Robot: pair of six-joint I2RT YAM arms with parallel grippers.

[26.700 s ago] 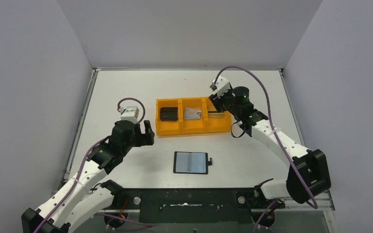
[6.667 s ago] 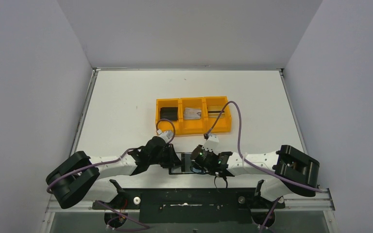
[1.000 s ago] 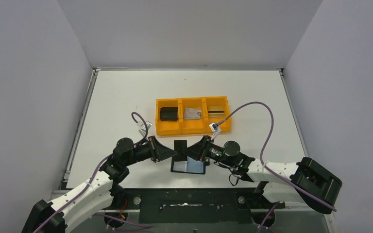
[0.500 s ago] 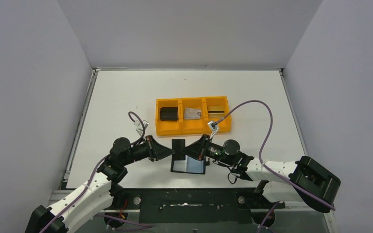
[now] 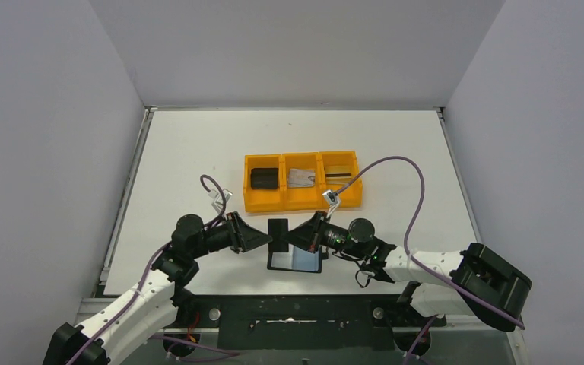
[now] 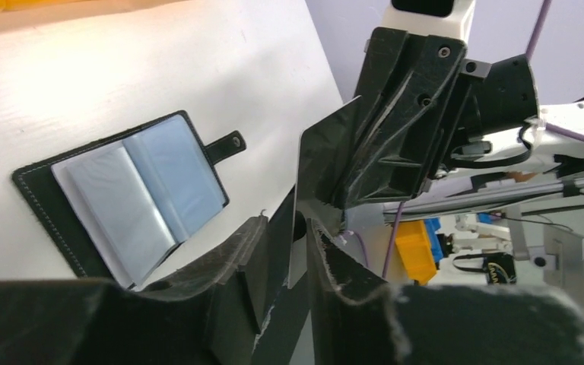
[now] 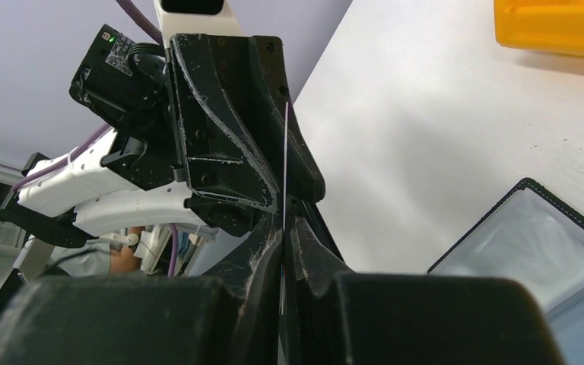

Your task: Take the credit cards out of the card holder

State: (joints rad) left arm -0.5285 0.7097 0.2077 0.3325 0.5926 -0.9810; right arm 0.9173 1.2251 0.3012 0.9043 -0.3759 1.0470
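Observation:
The card holder (image 5: 296, 260) lies open near the table's front edge, its blue-grey pockets (image 6: 133, 198) facing up. Above its far-left corner a black card (image 5: 279, 230) is held flat between both grippers. My right gripper (image 7: 284, 224) is shut on this card (image 7: 285, 152), pinching its thin edge. My left gripper (image 6: 300, 224) faces it; its fingers stand slightly apart on either side of the card (image 6: 321, 163). A silvery-grey credit card (image 5: 301, 178) and a gold one (image 5: 339, 174) lie in the orange tray.
The orange three-compartment tray (image 5: 303, 205) sits just beyond the grippers, with a chunky black block (image 5: 265, 179) in its left compartment. Purple cables loop above both wrists. Grey walls stand on either side of the table.
Both grippers have drifted slightly left with the black card between them. The right jaws have closed on the card and the left jaws have parted from it.

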